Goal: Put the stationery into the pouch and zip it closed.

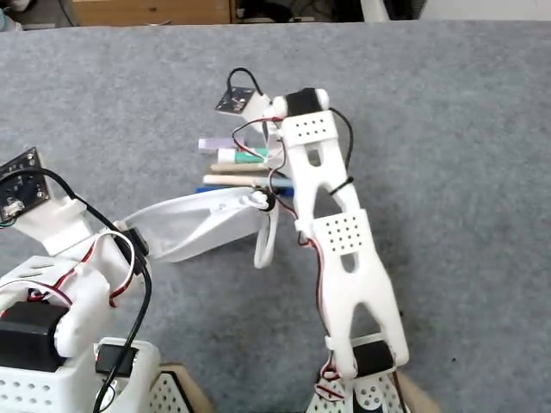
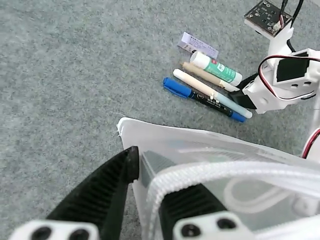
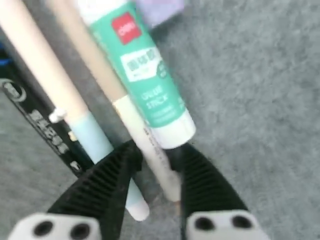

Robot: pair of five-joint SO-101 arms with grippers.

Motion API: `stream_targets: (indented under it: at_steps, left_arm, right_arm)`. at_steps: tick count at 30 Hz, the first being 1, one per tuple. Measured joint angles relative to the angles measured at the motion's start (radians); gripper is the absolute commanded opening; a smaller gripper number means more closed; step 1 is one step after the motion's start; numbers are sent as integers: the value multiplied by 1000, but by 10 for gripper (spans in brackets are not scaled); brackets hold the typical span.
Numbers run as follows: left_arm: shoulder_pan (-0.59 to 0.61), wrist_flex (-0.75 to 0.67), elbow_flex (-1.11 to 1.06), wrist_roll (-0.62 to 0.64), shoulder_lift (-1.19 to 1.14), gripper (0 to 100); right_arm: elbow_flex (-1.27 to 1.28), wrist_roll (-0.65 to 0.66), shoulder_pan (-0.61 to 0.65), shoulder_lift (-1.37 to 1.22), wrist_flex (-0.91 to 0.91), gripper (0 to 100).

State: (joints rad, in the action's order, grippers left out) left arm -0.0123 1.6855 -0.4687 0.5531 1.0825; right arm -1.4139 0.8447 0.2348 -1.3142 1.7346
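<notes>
Your right wrist camera gives you what the overhead cannot: the right gripper [image 3: 157,152] has its fingers narrowed onto the beige pen [image 3: 150,142], one on each side and pressing it near its end. From above, that arm lies over its own fingers and over the right ends of the stationery.

The glue stick [image 3: 145,80] lies just beside the pinched pen, its white end almost at one fingertip. On the other side you have the cream pen with the light-blue end [image 3: 75,115], then the blue marker [image 3: 35,120]. A small purple block [image 2: 197,45] sits at the far side of the row. It all lies on the grey table [image 1: 448,129].

Your left wrist camera shows the left gripper [image 2: 150,172] clamped on the zipper edge of the white pouch [image 2: 210,147]. From above, the pouch lies left of centre, just nearer than the marker, with its mouth toward the right arm. Its white loop [image 1: 265,241] lies a little short of that arm.
</notes>
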Motion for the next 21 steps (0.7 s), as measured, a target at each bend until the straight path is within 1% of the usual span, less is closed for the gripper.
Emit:
stream_targets:
  at_steps: [4,7,11,13,17,21]
  left_arm:
    - [0,0,-2,0,0,28]
    - [0,0,-2,0,0,28]
    - [0,0,-2,0,0,28]
    - [0,0,-2,0,0,28]
    - [0,0,-2,0,0,28]
    - [0,0,-2,0,0,28]
  right_arm:
    - [25,0,-34,20,6,12]
    - [43,-25,-69,43,17,12]
    - [164,-29,-133,130,21,12]
    - [272,-5,-161,203,21,12]
    - [568,104,-173,399,21,12]
    - [885,140,-184,634,21,12]
